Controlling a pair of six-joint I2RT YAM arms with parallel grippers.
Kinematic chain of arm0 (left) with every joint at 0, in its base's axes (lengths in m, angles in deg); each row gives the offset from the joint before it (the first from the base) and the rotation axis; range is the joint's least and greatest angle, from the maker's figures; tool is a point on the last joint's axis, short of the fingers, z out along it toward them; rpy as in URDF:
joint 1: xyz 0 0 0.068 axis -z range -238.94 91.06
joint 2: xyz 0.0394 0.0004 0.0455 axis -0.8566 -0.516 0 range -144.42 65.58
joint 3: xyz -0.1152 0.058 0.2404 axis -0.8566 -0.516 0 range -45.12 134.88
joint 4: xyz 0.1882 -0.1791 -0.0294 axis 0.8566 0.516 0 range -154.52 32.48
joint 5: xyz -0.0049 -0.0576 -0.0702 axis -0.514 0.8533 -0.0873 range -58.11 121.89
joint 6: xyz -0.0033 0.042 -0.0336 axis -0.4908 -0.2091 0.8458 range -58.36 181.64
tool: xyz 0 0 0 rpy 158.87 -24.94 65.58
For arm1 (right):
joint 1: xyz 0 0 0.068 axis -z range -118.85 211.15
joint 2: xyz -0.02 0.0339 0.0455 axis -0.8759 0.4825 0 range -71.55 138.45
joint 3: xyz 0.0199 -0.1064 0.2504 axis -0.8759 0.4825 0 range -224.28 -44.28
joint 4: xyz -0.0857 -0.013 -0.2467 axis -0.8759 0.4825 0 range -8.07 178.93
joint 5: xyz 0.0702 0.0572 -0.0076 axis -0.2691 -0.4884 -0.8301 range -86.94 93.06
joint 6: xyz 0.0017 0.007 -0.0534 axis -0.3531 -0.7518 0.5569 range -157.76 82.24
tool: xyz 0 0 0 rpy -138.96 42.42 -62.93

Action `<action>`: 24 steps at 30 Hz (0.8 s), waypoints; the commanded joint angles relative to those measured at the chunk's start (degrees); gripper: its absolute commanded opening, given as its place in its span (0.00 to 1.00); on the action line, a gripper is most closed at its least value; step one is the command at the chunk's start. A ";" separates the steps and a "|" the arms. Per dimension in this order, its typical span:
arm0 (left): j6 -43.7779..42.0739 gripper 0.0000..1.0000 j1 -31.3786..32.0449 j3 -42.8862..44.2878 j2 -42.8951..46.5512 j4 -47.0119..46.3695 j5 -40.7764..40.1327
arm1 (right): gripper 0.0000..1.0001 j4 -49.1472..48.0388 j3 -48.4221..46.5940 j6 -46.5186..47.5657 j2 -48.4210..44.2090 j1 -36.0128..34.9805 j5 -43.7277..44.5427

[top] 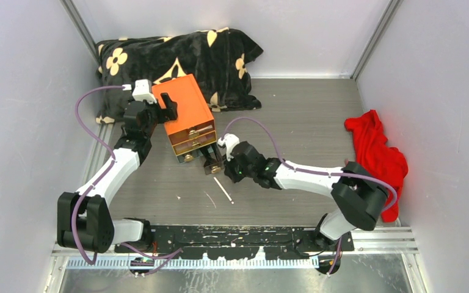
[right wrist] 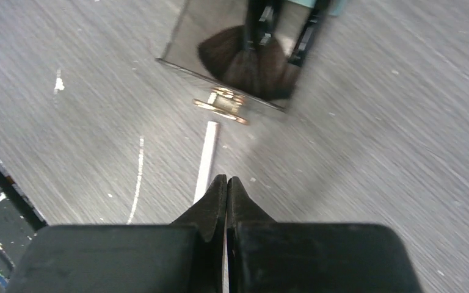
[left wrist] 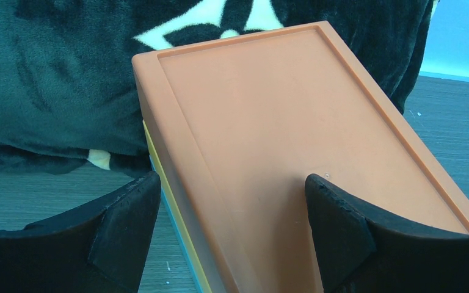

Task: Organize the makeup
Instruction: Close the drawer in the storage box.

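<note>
Low centre in the overhead view lies the slim white makeup stick [top: 223,190], likely light, stiff and roll-prone, so I'd pinch mid-shaft; right gripper [right wrist: 226,180] pressed together empty, left gripper [left wrist: 229,189] spread astride the orange plastic box [left wrist: 281,116].

Box [top: 186,113]: recorded as orange, with yellow and pale blue edges seen under the lid. Cushion [top: 177,55]: black, patterned with cream flowers. Cloth [top: 375,152]: red. Desk [top: 305,122]: grey, wood-grained, flecked white. Brush [right wrist: 244,58]: dark brown bristles, black handle. Thin stick [top: 223,190]: white. Arms [top: 119,168]: white and black. Cables [top: 77,116]: purple.
</note>
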 commanded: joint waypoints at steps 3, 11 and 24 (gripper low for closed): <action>-3.95 0.86 -0.14 -2.52 -3.24 12.46 -1.96 | 0.01 -15.16 0.34 -2.95 3.21 -2.07 -1.59; -3.96 0.86 -0.14 -2.70 -3.13 12.20 -1.93 | 0.01 -19.73 -0.82 -2.39 8.60 -2.02 3.63; -3.52 0.86 -0.14 -3.41 -2.69 12.00 -1.10 | 0.01 -26.48 -6.88 1.62 15.81 -2.04 12.76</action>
